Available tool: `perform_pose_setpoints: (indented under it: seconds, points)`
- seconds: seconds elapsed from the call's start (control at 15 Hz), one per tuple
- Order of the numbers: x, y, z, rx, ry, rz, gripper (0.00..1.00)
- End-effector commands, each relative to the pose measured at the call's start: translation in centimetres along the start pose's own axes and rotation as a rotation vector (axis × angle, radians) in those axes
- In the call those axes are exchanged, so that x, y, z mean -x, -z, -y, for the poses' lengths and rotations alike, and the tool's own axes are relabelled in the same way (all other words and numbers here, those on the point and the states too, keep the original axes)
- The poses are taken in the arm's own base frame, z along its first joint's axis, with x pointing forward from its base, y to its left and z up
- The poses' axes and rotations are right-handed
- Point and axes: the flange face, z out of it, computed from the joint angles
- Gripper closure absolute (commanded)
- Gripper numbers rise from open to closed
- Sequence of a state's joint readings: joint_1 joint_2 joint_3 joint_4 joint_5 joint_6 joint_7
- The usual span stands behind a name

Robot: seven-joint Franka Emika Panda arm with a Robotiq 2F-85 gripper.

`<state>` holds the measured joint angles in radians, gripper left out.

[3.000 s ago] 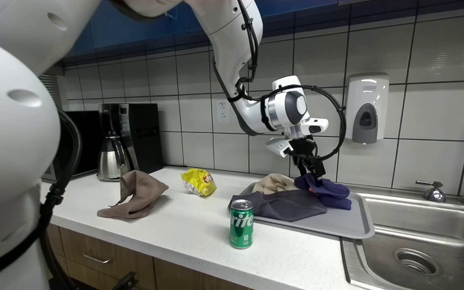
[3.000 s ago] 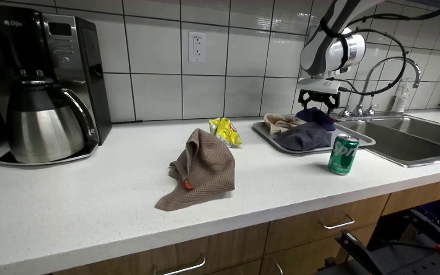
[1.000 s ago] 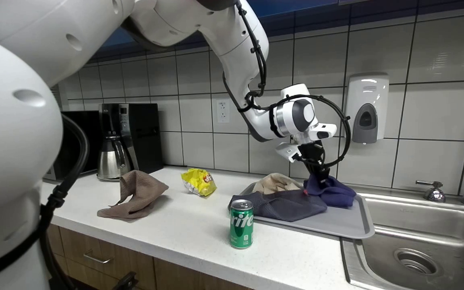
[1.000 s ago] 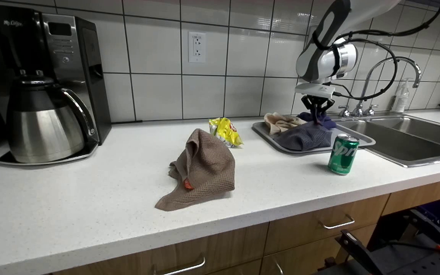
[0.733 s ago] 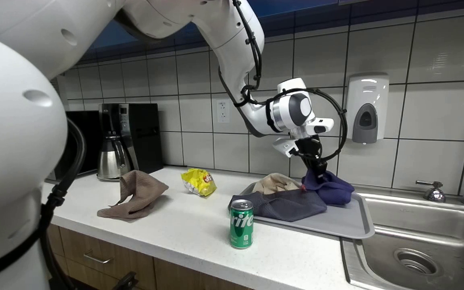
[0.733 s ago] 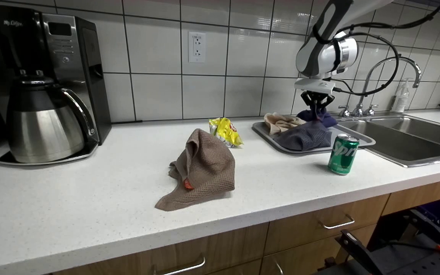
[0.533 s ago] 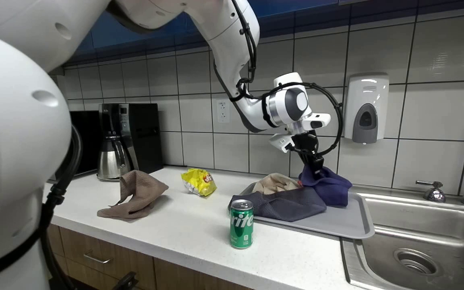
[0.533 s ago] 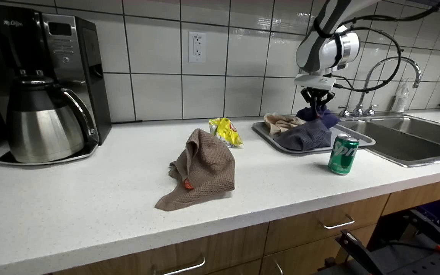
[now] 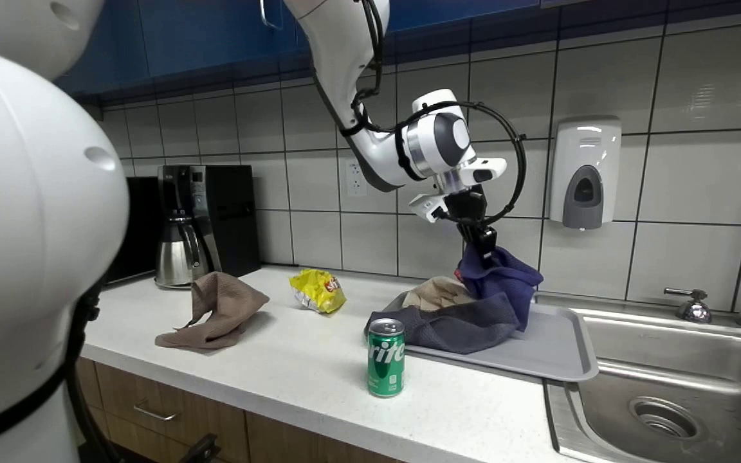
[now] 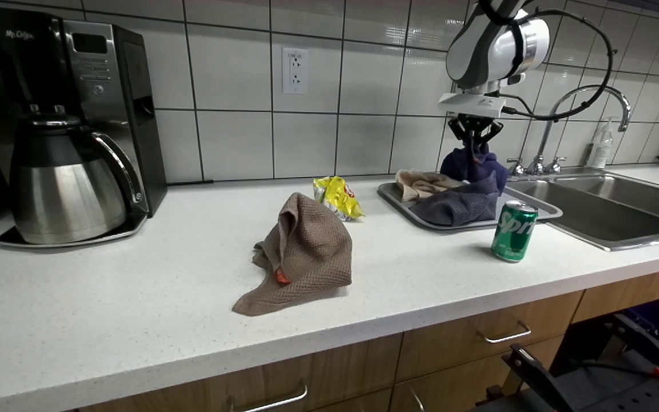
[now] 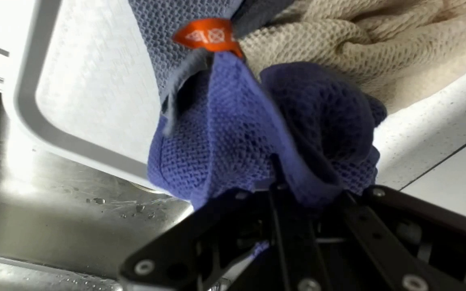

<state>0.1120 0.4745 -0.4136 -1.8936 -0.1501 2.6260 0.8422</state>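
The claw [image 10: 473, 144] grips a bunched fold at the top of the purple waffle-weave dishcloth [image 9: 502, 276]; the fabric is squeezed firmly inside it. The cloth hangs from this grip over the grey tray [image 9: 557, 347], which lies on the white surface [image 9: 319, 366] and reaches a little over the edge of the sink [image 9: 698, 360]. Whether its lowest end touches the tray, I cannot tell.

By its look, the cloth should be light and very soft — it has no firm shape, so it will probably sag and sway under the grip. I would not call it fragile, and the textured weave should be less slippery than a smooth fabric. If it is damp, it would weigh more; this I cannot see.

For taking hold, a thick gathered fold, as here, seems a good choice; a single thin hem could slide out more easily. The corner with the orange tag [image 11: 206, 34] could also be pinched, but it is thin. One caution — the slate-grey dishcloth [image 9: 467, 325] appears to touch the purple one, and the beige dishcloth [image 9: 438, 294] lies close beside, so their edges could be caught together.
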Motion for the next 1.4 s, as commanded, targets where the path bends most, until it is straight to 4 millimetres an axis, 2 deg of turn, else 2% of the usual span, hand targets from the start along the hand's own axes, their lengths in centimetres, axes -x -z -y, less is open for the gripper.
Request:
perform_pose_setpoints:
  seconds: [0.0, 0.4, 0.73, 1.0, 1.33]
  points:
    - [1.7, 3.5, -0.9, -0.017, -0.009, -0.018, 0.98]
    - [3.9, 7.2, -0.3, -0.039, 0.020, -0.050, 0.98]
    - [6.3, 9.7, 1.0, -0.075, 0.052, -0.058, 0.98]
    - [8.3, 10.7, 2.6, -0.109, 0.089, -0.047, 0.98]
    - [10.1, 10.9, 4.6, -0.142, 0.137, -0.033, 0.98]
